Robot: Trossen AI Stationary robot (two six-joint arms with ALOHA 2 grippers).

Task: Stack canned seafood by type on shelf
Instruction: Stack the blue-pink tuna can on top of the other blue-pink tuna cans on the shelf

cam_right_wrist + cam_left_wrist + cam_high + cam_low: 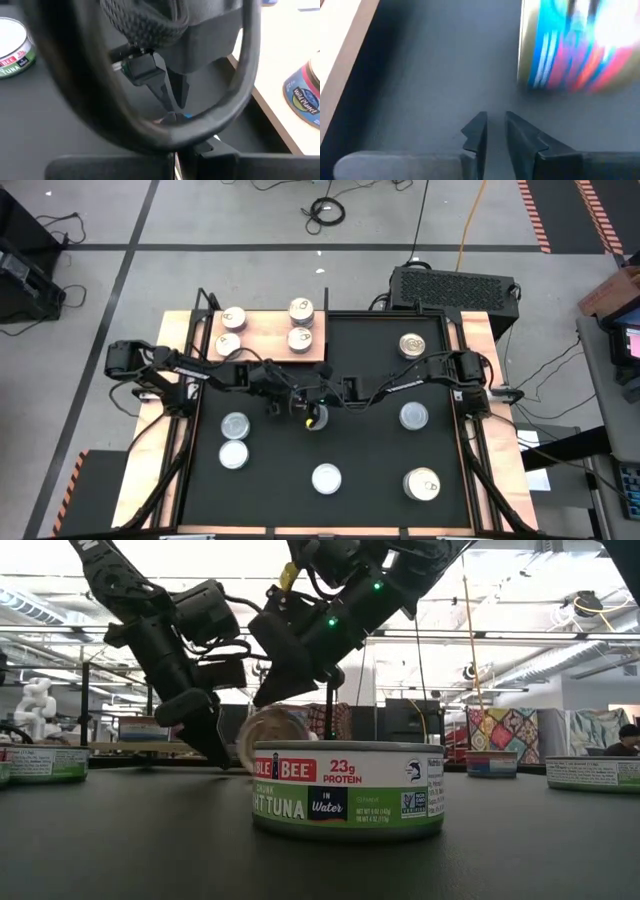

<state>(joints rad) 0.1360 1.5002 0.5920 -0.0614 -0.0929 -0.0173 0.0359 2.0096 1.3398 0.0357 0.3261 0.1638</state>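
Note:
A short tin point(272, 735) stands tipped up on its edge near the mat's middle point(316, 420), with its lid facing the near side. In the left wrist view the tin point(580, 50) shows a blue and red label. My left gripper point(495, 122) is just to its left point(272, 400), lowered to the mat and all but shut, with nothing between the fingers. My right gripper point(175, 160) is shut and slants down over the tin point(312, 406). The wooden shelf point(262, 330) at the far left carries several tins. My right gripper's shut fingertips point(264, 692) come down, slanting from the right, to the tipped tin's upper rim point(270, 710). I cannot tell whether they touch it. The tin's lower edge rests on the mat.
Loose tins lie about the black mat: two at near left point(234, 438), one at near middle point(326, 478), gold-lidded ones at near right point(424, 484) and far right point(412, 345), and a silver one point(414, 415). A green-labelled tuna tin point(345, 790) fills the low view's foreground. A dark cable loop point(90, 100) crosses the right wrist view.

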